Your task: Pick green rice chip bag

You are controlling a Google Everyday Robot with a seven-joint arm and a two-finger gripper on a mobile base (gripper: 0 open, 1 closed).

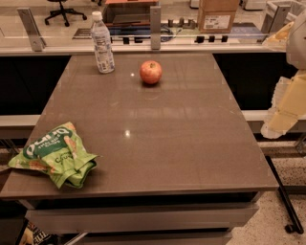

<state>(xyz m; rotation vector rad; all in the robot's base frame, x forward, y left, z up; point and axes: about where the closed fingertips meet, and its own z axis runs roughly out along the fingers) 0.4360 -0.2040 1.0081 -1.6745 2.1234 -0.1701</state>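
The green rice chip bag [53,155] lies crumpled at the near left corner of the brown table [162,129], lime green with a dark green band and white lettering. My gripper [282,112] hangs off the table's right side, pale yellow, at about mid-depth and far from the bag. The white arm [297,33] rises above it at the right edge of the view. Nothing shows in the gripper.
A red apple [151,72] sits at the far middle of the table. A clear water bottle [102,44] stands upright at the far left. A counter with a cardboard box [217,14] runs behind the table. A drawer front sits under the table's near edge.
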